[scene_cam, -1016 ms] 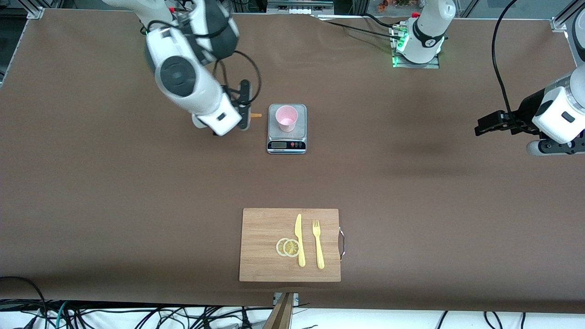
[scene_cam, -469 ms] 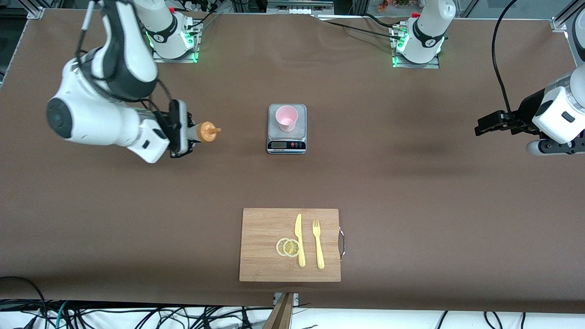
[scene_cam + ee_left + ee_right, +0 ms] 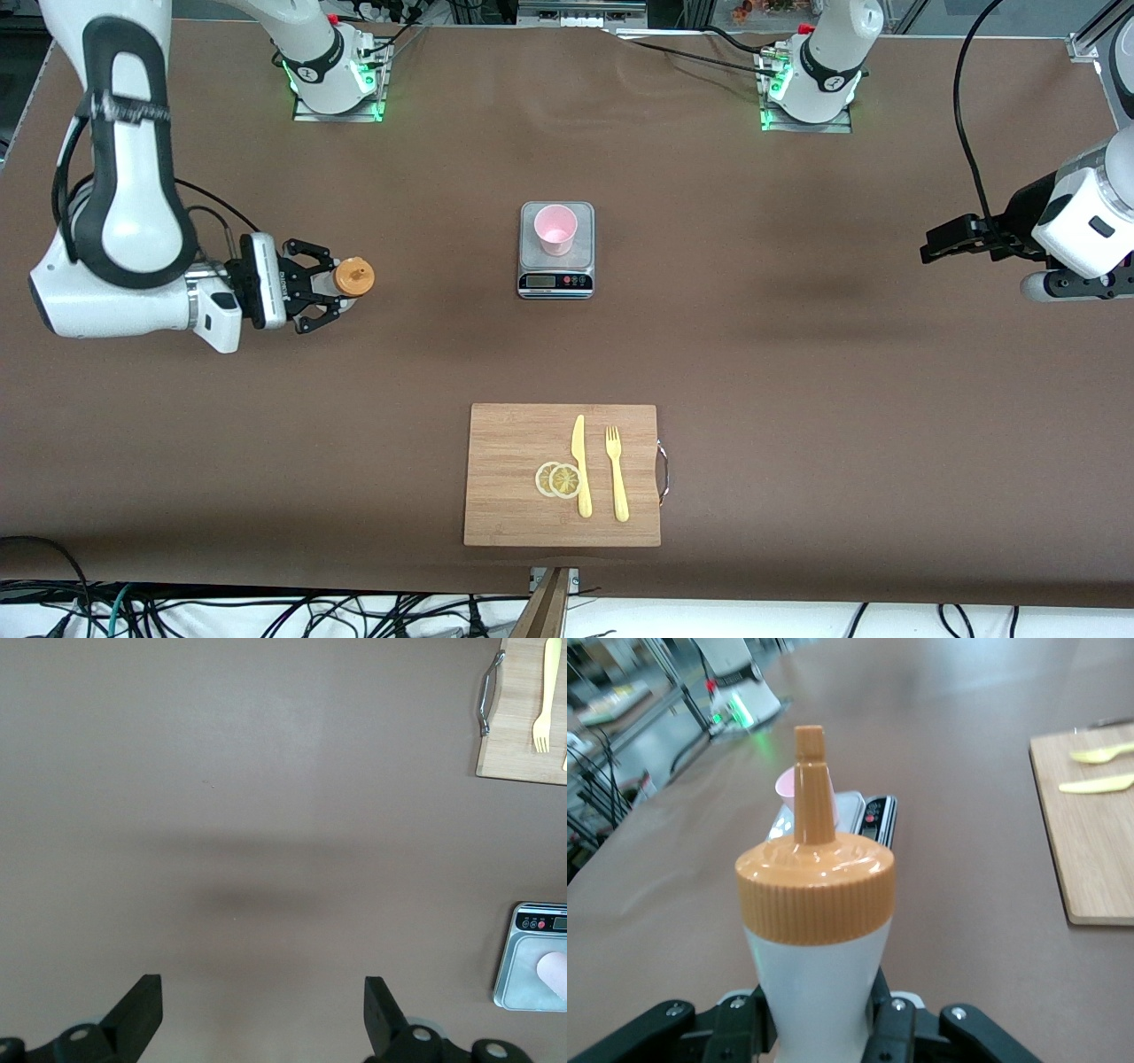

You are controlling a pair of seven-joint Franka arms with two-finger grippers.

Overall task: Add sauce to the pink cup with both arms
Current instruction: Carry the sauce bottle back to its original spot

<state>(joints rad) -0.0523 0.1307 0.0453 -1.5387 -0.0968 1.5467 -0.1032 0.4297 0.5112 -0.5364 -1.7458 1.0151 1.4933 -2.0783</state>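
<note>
While the sauce point(image 3: 351, 277) is clamped between the fingers of the right gripper point(image 3: 330, 285), it is carried well apart from the pink cup point(image 3: 555, 229), toward the right arm's end of the worktop point(image 3: 797, 354). A second ago that gripper was held just beside the cup with the orange nozzle aimed sideways at it; since then the arm has been swung away and the bottle turned so that the nozzle points up. In the right wrist view the bottle point(image 3: 818, 939) is seen upright in the closed jaws, with the cup point(image 3: 786, 784) and the scale point(image 3: 864, 815) small in the distance ahead of the gripper.

From this it is judged that the squeezing step is over, or has been broken off, and that the bottle is being taken back to be set down; whether any sauce lies in the cup cannot be told from these views.

The left gripper point(image 3: 941, 244) is held with its fingers point(image 3: 142, 1014) spread apart and empty, over bare worktop at the left arm's end, where that arm is kept waiting. The cup is left standing on the scale point(image 3: 555, 252), far from both grippers, and the cutting board point(image 3: 514, 496) is untouched.
</note>
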